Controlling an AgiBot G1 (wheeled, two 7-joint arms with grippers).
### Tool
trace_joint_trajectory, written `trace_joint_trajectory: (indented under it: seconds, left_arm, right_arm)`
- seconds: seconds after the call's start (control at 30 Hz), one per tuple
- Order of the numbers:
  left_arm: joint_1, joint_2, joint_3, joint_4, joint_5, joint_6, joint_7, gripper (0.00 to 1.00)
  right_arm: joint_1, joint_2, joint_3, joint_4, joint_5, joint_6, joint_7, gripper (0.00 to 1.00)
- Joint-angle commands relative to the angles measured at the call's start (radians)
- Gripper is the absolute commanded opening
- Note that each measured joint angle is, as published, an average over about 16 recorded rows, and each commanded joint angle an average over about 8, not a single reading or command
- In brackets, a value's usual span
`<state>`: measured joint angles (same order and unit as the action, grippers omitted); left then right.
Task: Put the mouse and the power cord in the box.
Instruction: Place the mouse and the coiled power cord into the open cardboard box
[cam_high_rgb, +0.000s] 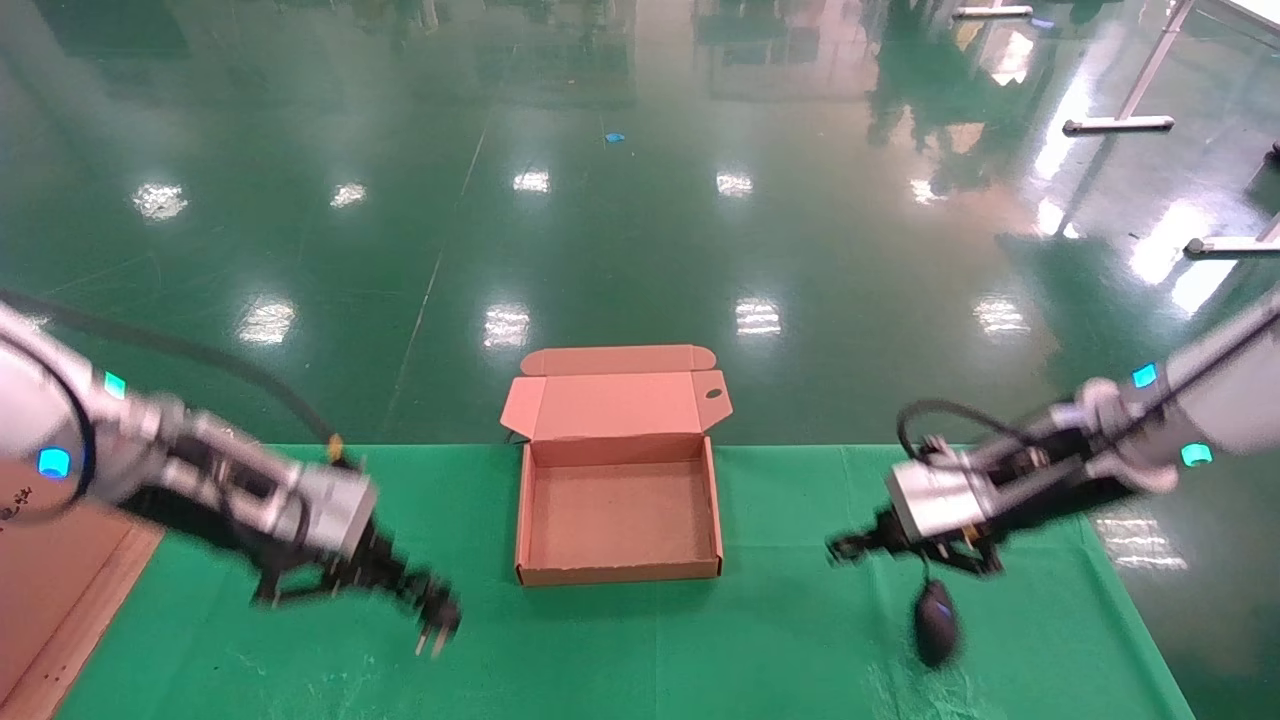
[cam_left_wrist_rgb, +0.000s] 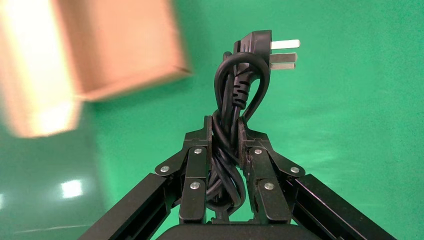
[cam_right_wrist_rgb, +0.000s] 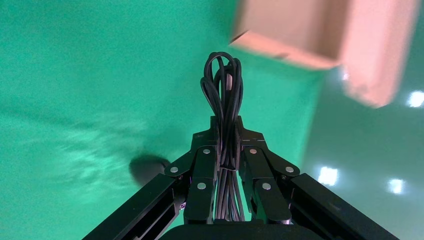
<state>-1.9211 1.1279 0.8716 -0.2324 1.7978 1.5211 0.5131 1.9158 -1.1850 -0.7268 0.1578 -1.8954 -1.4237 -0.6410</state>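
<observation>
The box (cam_high_rgb: 620, 560) stands open in the middle of the green table, its lid tilted back and nothing inside it. Left of the box, above the cloth, my left gripper (cam_high_rgb: 395, 578) (cam_left_wrist_rgb: 226, 125) is shut on the bundled power cord (cam_left_wrist_rgb: 231, 100). The cord's plug (cam_high_rgb: 438, 612) (cam_left_wrist_rgb: 260, 47) sticks out past the fingertips with its metal prongs showing. To the right of the box, my right gripper (cam_high_rgb: 875, 540) (cam_right_wrist_rgb: 226, 122) is shut on the mouse's thin looped cable (cam_right_wrist_rgb: 222, 85). The black mouse (cam_high_rgb: 936, 622) (cam_right_wrist_rgb: 147, 169) hangs below that gripper by the cable, near the cloth.
A large brown board (cam_high_rgb: 60, 580) lies at the table's left edge under my left arm. The green cloth (cam_high_rgb: 640, 650) ends just behind the box and near my right arm; shiny green floor lies beyond. The box shows blurred in both wrist views (cam_left_wrist_rgb: 120, 50) (cam_right_wrist_rgb: 320, 35).
</observation>
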Motion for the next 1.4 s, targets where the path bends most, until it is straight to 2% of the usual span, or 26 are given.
trace_joint_trajectory:
  seconds: [0.03, 0.2, 0.4, 0.57, 0.73, 0.83, 1.4]
  left_arm:
    - [-0.031, 0.006, -0.003, -0.026, -0.002, 0.006, -0.021, 0.00]
    - [-0.100, 0.053, -0.007, -0.051, 0.000, -0.018, -0.056, 0.00]
    - [-0.156, 0.123, -0.019, -0.009, -0.006, -0.093, -0.051, 0.00]
    - [-0.167, 0.176, -0.030, 0.055, -0.011, -0.224, -0.025, 0.00]
    - [-0.144, 0.209, -0.038, 0.091, -0.016, -0.379, -0.001, 0.00]
    - [-0.129, 0.215, -0.043, 0.096, -0.024, -0.426, 0.011, 0.00]
    - [-0.079, 0.217, -0.063, 0.107, -0.082, -0.451, 0.057, 0.00]
  right_arm:
    - [0.026, -0.007, 0.003, 0.018, 0.005, -0.017, 0.018, 0.00]
    - [0.083, -0.056, 0.010, 0.068, 0.010, -0.011, 0.088, 0.00]
    - [0.130, -0.134, 0.013, 0.100, 0.010, 0.049, 0.154, 0.00]
    - [0.136, -0.173, 0.002, 0.132, 0.021, 0.097, 0.180, 0.00]
    - [0.112, -0.180, -0.029, 0.188, 0.050, 0.127, 0.212, 0.00]
    - [0.100, -0.180, -0.050, 0.208, 0.071, 0.147, 0.232, 0.00]
    - [0.085, -0.177, -0.179, 0.246, 0.178, 0.226, 0.271, 0.00]
